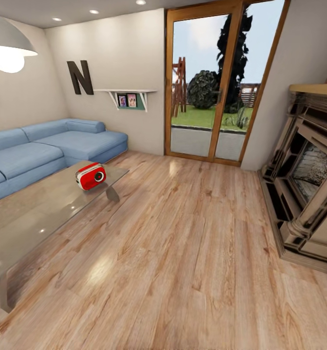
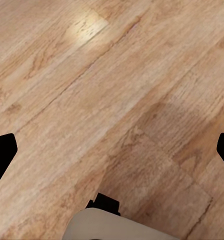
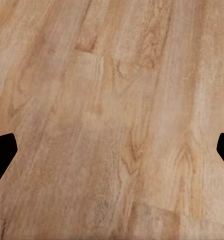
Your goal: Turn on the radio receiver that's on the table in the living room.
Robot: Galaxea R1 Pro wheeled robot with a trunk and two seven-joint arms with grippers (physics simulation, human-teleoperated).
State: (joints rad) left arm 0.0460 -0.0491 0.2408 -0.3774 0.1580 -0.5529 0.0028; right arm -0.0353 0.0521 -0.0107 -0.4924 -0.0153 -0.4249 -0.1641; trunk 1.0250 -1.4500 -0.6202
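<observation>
Wood plank floor (image 1: 192, 253) lies nearest, light and glossy, running from the bottom of the head view up to the glazed door (image 1: 217, 82), and it also lies beneath both wrist cameras. In the left wrist view the left gripper (image 2: 112, 150) shows as two dark fingertips (image 2: 2, 152) at opposite edges of the picture, spread wide apart with nothing between them but floor; a pale rounded part of the robot (image 2: 117, 225) sits at the lower edge. In the right wrist view the right gripper (image 3: 112, 150) is likewise spread, its dark fingertips (image 3: 2, 150) far apart over bare planks.

At the left of the head view stands the blue L-shaped sofa (image 1: 46, 150) along the walls, and in front of it the table (image 1: 32, 218), low, long and glossy, its long axis running from the near left away toward the door. A stone-and-brick fireplace (image 1: 304, 180) takes up the right side.

Near the table's far end, close to the edge facing the open floor, stands the radio receiver (image 1: 91, 176): red, upright, its round dial face turned toward the camera and a little to the right, its long axis lying roughly along the table. A wall shelf (image 1: 127, 95) holds two small framed photos (image 1: 127, 100).
</observation>
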